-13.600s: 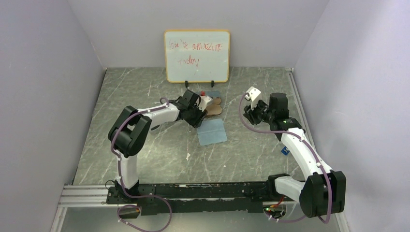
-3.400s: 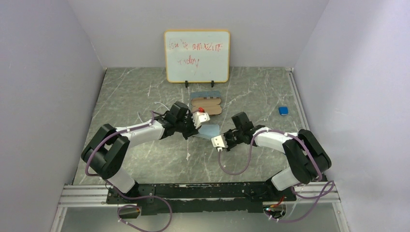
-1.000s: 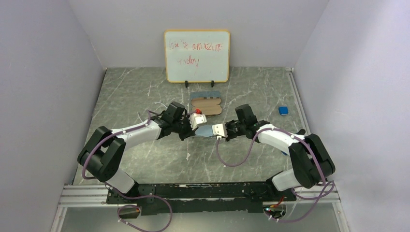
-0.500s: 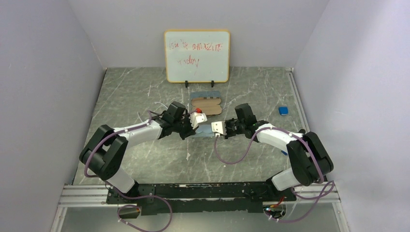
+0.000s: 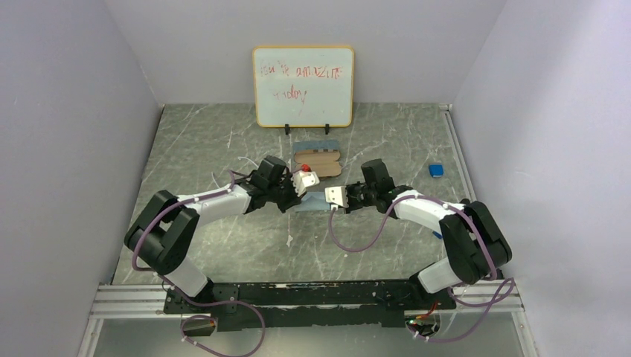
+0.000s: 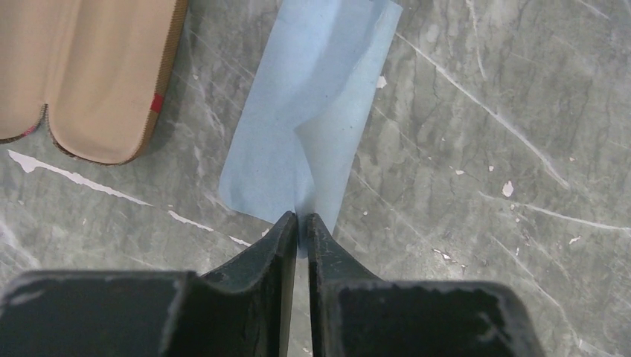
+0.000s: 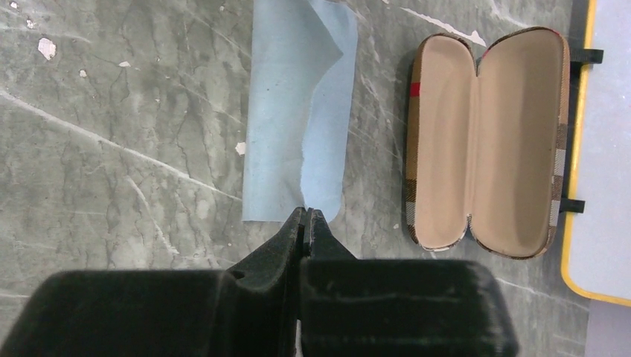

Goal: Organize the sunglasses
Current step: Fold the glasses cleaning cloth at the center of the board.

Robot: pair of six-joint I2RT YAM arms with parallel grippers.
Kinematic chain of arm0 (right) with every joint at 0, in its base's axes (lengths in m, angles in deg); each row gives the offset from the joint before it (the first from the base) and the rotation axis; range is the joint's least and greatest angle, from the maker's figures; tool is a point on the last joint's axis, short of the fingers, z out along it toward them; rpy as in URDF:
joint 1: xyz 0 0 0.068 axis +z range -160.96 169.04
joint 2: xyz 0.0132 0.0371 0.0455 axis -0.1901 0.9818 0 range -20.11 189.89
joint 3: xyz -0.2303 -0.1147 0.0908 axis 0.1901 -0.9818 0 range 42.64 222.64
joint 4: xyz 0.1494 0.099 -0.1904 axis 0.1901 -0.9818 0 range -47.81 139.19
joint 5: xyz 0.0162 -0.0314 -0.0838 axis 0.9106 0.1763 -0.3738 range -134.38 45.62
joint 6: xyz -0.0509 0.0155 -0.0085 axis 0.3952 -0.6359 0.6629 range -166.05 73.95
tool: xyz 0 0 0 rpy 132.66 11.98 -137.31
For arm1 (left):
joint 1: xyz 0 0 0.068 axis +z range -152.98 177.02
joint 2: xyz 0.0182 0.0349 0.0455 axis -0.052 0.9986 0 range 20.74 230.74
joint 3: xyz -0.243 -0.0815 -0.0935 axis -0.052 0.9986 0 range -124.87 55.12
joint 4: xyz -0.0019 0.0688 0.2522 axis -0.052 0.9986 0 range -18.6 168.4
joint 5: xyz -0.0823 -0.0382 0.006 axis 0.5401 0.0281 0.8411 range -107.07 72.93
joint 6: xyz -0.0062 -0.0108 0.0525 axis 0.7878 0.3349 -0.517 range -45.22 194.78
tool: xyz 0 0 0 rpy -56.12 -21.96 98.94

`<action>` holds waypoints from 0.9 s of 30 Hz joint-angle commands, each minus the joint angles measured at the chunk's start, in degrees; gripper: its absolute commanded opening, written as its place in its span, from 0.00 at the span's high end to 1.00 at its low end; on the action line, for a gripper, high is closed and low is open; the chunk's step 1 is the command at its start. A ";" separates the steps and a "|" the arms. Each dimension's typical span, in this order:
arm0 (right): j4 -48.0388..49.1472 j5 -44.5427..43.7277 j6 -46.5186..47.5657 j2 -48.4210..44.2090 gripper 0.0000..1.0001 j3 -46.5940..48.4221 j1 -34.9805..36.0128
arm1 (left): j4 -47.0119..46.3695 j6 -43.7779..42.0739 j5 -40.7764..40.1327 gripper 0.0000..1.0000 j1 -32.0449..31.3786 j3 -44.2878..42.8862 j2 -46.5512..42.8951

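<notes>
The left gripper (image 6: 298, 218) and right gripper (image 7: 306, 213) each hold jaws clamped on opposite ends of the blue cloth (image 6: 312, 111). It should lie flat, edges aligned, before release.

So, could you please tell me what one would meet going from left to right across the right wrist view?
Light-blue folded cloth → open plaid glasses case with tan lining → yellow-framed whiteboard.
</notes>
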 commanded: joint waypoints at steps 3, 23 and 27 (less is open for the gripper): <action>1.35 -0.04 0.18 0.74 1.00 -0.33 -0.28 | -3.47 0.93 -0.51 0.82 0.15 -1.37 0.93; 3.21 -1.27 -0.92 2.01 1.00 -0.46 -0.72 | -5.39 1.52 -1.23 0.79 0.15 -1.37 1.92; 3.86 -1.53 -1.18 2.54 1.00 -0.46 -0.72 | -5.62 1.54 -1.40 0.77 0.19 -1.28 1.96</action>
